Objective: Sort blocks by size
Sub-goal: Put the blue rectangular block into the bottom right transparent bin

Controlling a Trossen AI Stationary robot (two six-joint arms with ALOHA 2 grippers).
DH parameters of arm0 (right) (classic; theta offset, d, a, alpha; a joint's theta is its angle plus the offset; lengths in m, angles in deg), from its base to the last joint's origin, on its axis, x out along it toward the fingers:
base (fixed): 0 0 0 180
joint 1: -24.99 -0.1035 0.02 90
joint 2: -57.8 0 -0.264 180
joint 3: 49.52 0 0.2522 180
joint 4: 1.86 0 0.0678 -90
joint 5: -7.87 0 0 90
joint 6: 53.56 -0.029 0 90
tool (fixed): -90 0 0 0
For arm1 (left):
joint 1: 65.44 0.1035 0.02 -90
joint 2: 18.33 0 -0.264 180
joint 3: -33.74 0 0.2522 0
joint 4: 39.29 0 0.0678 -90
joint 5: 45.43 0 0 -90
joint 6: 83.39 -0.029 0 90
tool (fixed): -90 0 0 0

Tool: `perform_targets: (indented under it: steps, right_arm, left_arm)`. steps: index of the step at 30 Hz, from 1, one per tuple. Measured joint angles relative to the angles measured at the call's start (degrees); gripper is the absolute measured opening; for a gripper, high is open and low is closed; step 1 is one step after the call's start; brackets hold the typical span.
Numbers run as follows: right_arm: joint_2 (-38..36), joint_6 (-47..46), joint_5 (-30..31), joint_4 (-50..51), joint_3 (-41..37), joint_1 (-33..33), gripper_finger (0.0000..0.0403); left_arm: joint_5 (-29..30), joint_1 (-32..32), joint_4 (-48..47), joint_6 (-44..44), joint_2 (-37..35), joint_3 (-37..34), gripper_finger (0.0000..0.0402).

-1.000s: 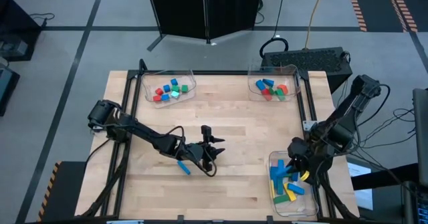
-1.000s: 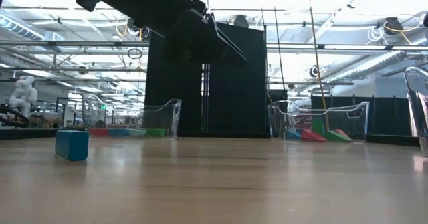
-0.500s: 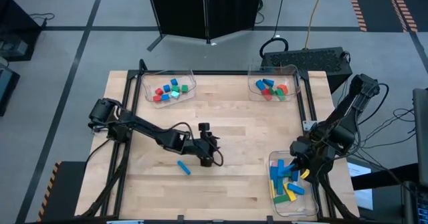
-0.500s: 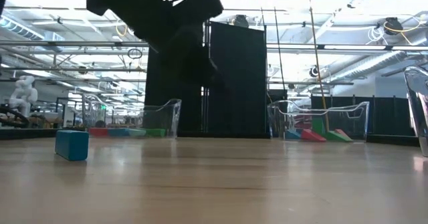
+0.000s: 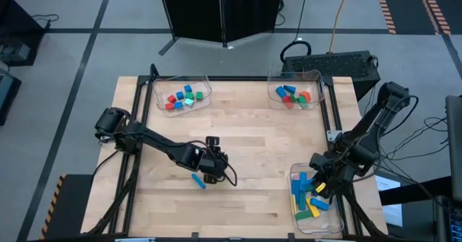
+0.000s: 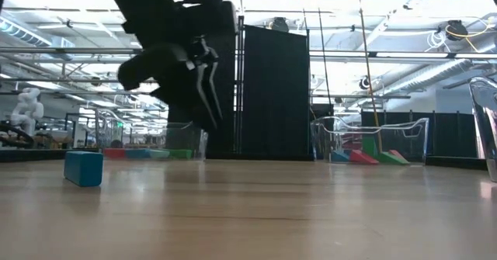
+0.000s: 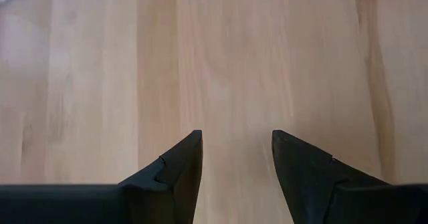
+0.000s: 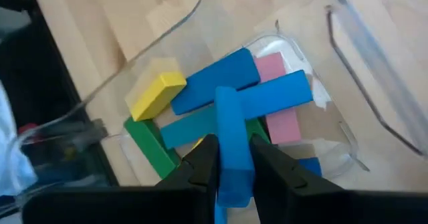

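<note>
My right gripper (image 8: 233,145) hangs over the near-right clear tray (image 5: 302,171), shut on a long blue bar (image 8: 230,127). Beneath it in that tray lie more long blocks (image 8: 241,90) in blue, green, yellow and pink. One small blue block (image 5: 198,180) rests flat on the bare wood at the table's near middle, also visible in the low view (image 6: 84,168). My left gripper (image 5: 214,162) is open just to the far right of that block, above the table, fingers slanting down (image 7: 235,158), with nothing between them. My right gripper pinches the blue bar's two long sides (image 8: 234,154) between its two fingers. The fingers come from above, slanting down, and lie along the bar. Its free end (image 8: 225,95) points down at the blocks in the tray; I cannot tell whether it touches them.
A clear tray (image 5: 182,96) with small cubes stands at the far left, and another (image 5: 294,94) with mid-sized blocks at the far right. Black frame rails (image 5: 137,126) run along the table's left and right sides. Bare wood lies between the trays.
My left gripper has tipped from nearly level to slanting down and has drawn a little toward the table's left, closer to the small blue block. My right gripper has sunk slightly toward the near-right tray with the blue bar.
</note>
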Motion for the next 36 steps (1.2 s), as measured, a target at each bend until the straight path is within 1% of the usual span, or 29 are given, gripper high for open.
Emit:
perform_targets:
  steps: [4, 8, 13, 17, 20, 22, 27, 29, 30, 34, 36]
  right_arm:
    - [2.6, 3.3, -1.2, -1.7, 0.0, 0.0, 0.0069]
    - [3.3, 5.2, -1.3, -2.6, 0.0, 0.0, 0.0104]
    - [2.8, 5.6, -1.3, -2.6, 0.0, 0.0, 0.0153]
    - [1.7, 6.1, -1.3, -3.1, 0.0, 0.0, 0.0175]
    - [0.5, 6.4, -1.0, -4.7, 0.0, 0.0, 0.0179]
    - [-0.4, 7.7, 0.4, -6.3, 0.0, 0.0, 0.0180]
    - [-2.5, 15.6, 5.6, -10.3, 0.0, 0.3, 0.0174]
    - [-3.1, 18.3, 6.8, -10.8, 0.0, 0.8, 0.0172]
    - [-3.4, 19.4, 7.4, -10.8, 0.0, 1.1, 0.0172]
    - [-3.9, 21.3, 8.2, -11.1, 0.0, 2.3, 0.0172]
    - [-3.9, 21.8, 8.2, -11.3, 0.0, 2.7, 0.0172]
  left_arm:
    - [0.0, -1.3, -3.2, 2.4, 0.0, 0.0, 0.0180]
    - [-0.6, -2.0, -4.5, 6.6, -0.1, 0.0, 0.0180]
    - [-3.4, -2.6, -8.0, 6.6, -0.9, 0.0, 0.0180]
    - [-5.4, -2.8, -10.2, 6.2, -1.4, 0.0, 0.0180]
    - [-6.4, -3.2, -11.5, 5.3, -2.0, 0.0, 0.0180]
    - [-7.1, -3.8, -13.1, 3.9, -2.5, 0.0, 0.0180]
    - [-7.4, -6.2, -16.2, 3.1, -4.2, 0.0, 0.0180]
    - [-7.5, -7.1, -17.1, 3.3, -4.9, 0.0, 0.0180]
    - [-8.2, -7.4, -17.4, 3.5, -5.0, 0.0, 0.0180]
    - [-15.2, -8.9, -17.8, 3.6, -5.0, -0.3, 0.0180]
    - [-17.8, -9.3, -17.8, 4.0, -4.6, -0.7, 0.0180]
